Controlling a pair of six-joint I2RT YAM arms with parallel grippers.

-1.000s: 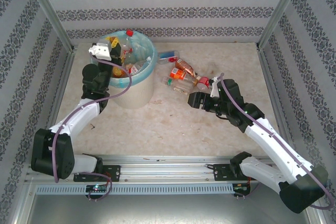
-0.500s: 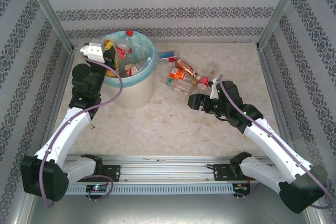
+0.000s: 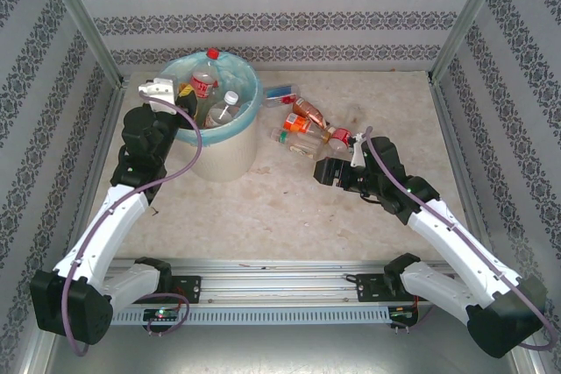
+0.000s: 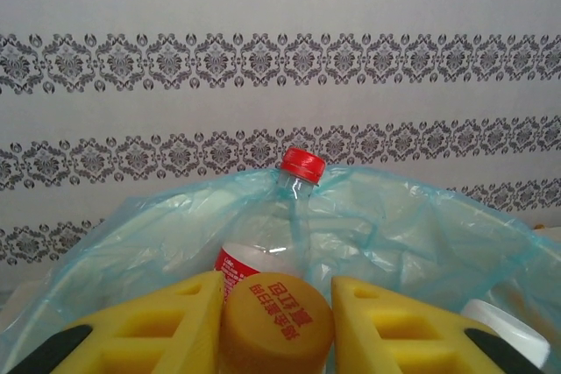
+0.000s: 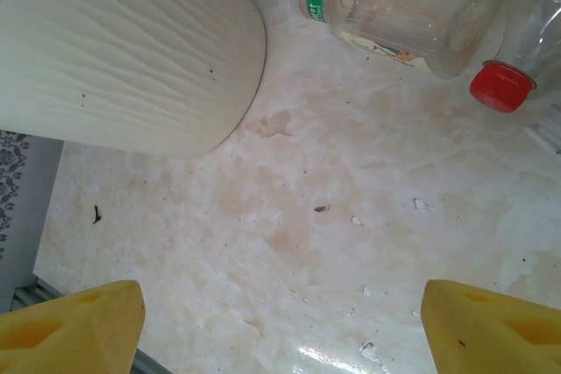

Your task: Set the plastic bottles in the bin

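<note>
The bin (image 3: 219, 157), a cream bucket with a turquoise liner (image 4: 421, 234), stands at the back left. My left gripper (image 3: 178, 96) hangs over its left rim. A yellow-capped bottle (image 4: 276, 321) sits between its yellow fingers (image 4: 166, 326), touching the left one, with a small gap at the right one. In the bin a red-capped bottle (image 4: 279, 234) stands upright beside a white-capped one (image 3: 227, 106). Several plastic bottles (image 3: 307, 124) lie on the table right of the bin. My right gripper (image 5: 280, 321) hovers wide open over bare table just in front of them.
In the right wrist view the bin's ribbed wall (image 5: 131, 50) is at upper left, and a clear bottle with a green neck band (image 5: 394, 19) and a red cap (image 5: 501, 87) lie ahead. Patterned walls and metal posts enclose the table. Bare tabletop (image 3: 289, 208) lies in front.
My left arm has drawn back toward the bin's left rim, and its jaws have loosened round the yellow-capped bottle. The right gripper has stayed in place.
</note>
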